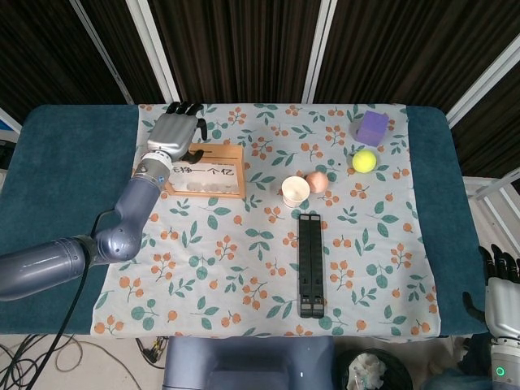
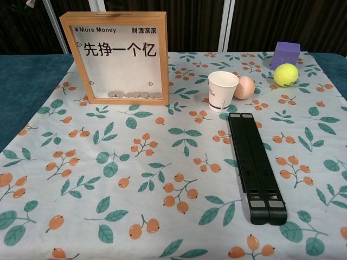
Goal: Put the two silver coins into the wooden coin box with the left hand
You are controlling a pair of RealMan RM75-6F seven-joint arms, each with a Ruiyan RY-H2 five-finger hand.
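I see my left hand hovering over the far edge of the wooden coin box, fingers spread apart and holding nothing. A row of silver coins lies along the box's bottom behind the glass. My right hand sits at the near right corner; I cannot tell its pose.

Our left arm wears smooth blue-grey shells with a black cable trailing beside it; our left hand and right hand show silver backs and black fingers.
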